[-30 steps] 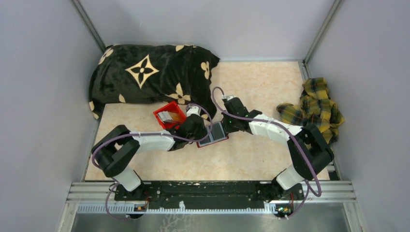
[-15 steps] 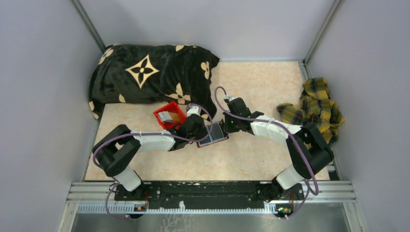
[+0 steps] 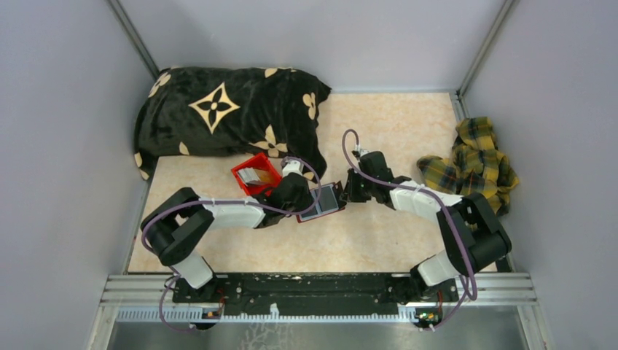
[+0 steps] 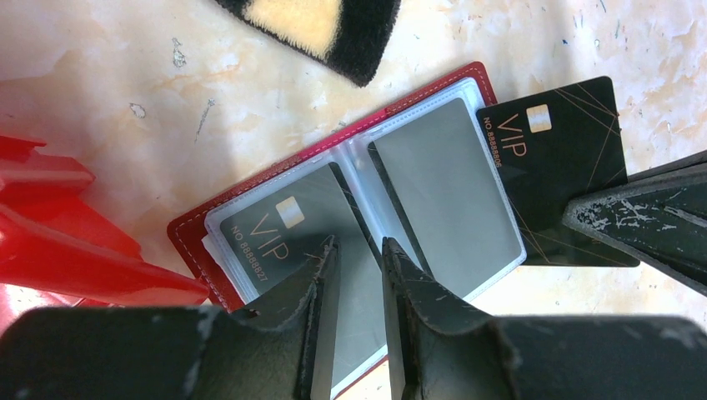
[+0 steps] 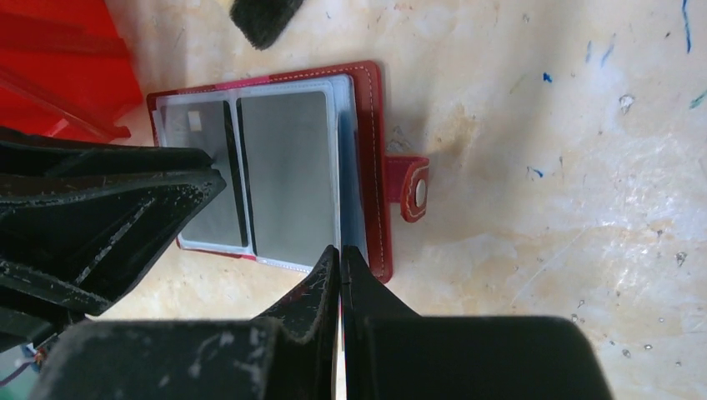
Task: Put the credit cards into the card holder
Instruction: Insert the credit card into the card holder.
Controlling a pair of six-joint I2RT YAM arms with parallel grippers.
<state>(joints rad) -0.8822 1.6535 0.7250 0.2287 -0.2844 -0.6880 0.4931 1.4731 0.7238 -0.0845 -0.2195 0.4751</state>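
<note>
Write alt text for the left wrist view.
An open dark-red card holder lies on the table, one black VIP card sleeved inside. The right pincer holds a second VIP card at its right edge; the left pincer hovers over the spine.

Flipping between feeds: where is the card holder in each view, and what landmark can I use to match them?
Top external: card holder lies open near the frame's centre, right of the red bin.
Left wrist: card holder fills the middle, open; red bin at the left edge.
Right wrist: card holder upper left of centre, snap tab pointing right; red bin in the top-left corner.
Shared landmark: the red bin.
</note>
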